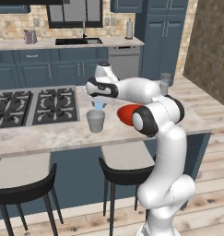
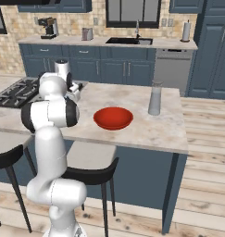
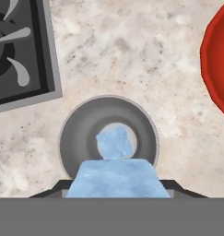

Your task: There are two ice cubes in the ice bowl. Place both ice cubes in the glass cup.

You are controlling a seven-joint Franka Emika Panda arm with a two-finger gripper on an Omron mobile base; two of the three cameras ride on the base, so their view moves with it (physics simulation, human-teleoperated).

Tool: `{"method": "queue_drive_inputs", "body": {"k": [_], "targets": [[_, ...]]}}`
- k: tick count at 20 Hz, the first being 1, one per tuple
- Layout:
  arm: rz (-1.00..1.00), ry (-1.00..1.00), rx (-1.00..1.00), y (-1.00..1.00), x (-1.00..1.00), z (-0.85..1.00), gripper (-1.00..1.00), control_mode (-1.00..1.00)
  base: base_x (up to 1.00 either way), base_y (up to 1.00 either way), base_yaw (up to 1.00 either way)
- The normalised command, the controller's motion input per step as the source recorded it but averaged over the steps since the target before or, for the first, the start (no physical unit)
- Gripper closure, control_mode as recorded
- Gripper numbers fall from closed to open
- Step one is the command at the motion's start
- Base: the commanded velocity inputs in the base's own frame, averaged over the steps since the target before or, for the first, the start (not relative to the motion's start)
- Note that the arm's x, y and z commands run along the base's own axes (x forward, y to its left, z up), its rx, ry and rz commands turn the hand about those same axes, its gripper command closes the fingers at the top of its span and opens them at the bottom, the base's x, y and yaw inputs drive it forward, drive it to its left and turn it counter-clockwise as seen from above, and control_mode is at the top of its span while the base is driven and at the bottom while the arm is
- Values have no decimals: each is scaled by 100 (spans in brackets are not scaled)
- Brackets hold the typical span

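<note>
The grey glass cup (image 1: 96, 120) stands on the counter beside the stove. My gripper (image 1: 99, 102) hangs straight above it, shut on a pale-blue ice cube (image 1: 99, 106). In the hand view that held ice cube (image 3: 115, 177) sits between the fingertips of the gripper (image 3: 115, 190), right over the cup's rim (image 3: 74, 138). A second ice cube (image 3: 115, 143) lies on the bottom of the cup. The red ice bowl (image 2: 113, 118) stands to the right of the cup, also at the hand view's edge as the ice bowl (image 3: 217, 64); no cube shows inside it.
A gas stove (image 1: 32, 106) lies left of the cup, its corner (image 3: 21, 55) close to it. A tall see-through glass carafe (image 2: 154, 98) stands to the right of the bowl and a little behind it. Bar stools (image 1: 26, 184) are tucked under the counter's front edge.
</note>
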Motion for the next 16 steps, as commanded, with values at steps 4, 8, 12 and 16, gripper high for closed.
{"method": "queue_drive_inputs", "body": {"k": [4, 8, 12, 16], "targets": [[0, 0, 0, 0, 0, -12, 100, -100, 0, 0, 0], [0, 0, 0, 0, 0, -8, 100, -100, 0, 0, 0], [0, 0, 0, 0, 0, -5, 100, -100, 0, 0, 0], [0, 0, 0, 0, 5, 0, 100, -100, 0, 0, 0]]}}
